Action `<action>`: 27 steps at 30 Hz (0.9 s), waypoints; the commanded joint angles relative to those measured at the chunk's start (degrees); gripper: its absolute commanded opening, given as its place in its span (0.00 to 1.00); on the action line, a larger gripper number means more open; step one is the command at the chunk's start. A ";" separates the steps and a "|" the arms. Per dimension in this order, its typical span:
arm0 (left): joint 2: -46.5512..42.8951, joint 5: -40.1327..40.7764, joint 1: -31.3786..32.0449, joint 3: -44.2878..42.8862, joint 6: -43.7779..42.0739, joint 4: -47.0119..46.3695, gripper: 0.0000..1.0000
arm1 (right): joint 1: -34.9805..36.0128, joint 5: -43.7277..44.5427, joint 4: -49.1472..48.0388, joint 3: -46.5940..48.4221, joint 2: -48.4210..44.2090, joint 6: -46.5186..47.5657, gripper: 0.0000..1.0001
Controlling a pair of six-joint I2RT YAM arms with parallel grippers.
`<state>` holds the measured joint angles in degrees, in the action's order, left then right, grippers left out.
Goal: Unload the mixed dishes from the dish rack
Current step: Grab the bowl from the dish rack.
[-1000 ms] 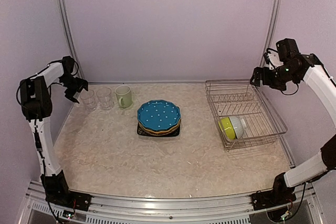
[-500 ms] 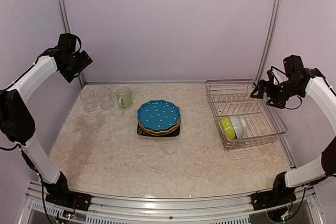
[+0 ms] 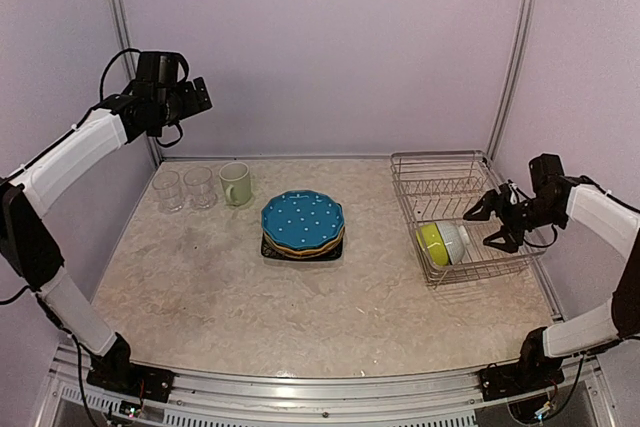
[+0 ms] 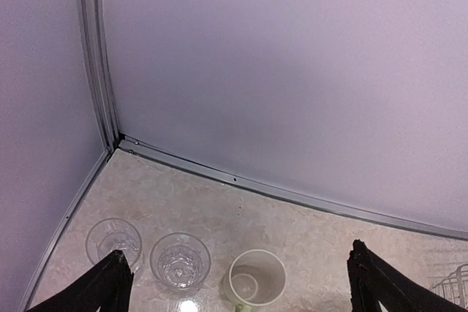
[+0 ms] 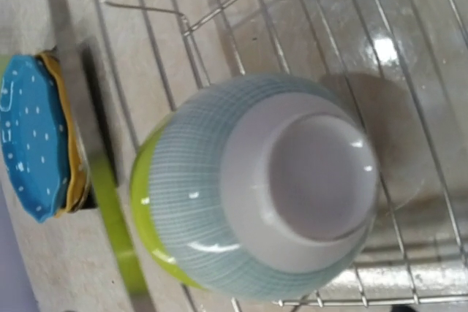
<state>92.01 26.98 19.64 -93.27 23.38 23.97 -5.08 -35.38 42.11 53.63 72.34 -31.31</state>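
Inside rack (image 3: pixel 446 185): bowls (image 3: pixel 442 243) (bases rightward)

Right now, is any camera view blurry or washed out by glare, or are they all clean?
Right wrist view: the white bowl fills the frame and looks soft, with small glare spots on it and a bright reflection on the table behind. Left wrist view: sharp, one glare spot below the clear glass beside the mug. Top view: evenly lit and crisp.
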 commanded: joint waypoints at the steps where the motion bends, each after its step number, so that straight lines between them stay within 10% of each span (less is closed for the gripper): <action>1: -0.49 1.71 0.50 -0.53 -2.28 -3.14 0.99 | -1.42 -1.98 -8.60 -5.68 -0.88 -6.68 0.88; 12: -1.48 1.32 0.93 0.01 -2.98 -3.90 0.99 | -3.13 -4.40 -20.24 -12.82 1.66 -13.47 0.79; 27: -0.29 3.82 1.00 -0.04 -4.19 -4.67 0.99 | -3.12 -2.59 -8.24 -1.12 12.59 -2.08 0.71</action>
<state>91.64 29.41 20.25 -93.25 20.18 20.29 -7.42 -37.30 28.95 49.87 82.24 -38.20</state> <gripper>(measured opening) 0.988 0.714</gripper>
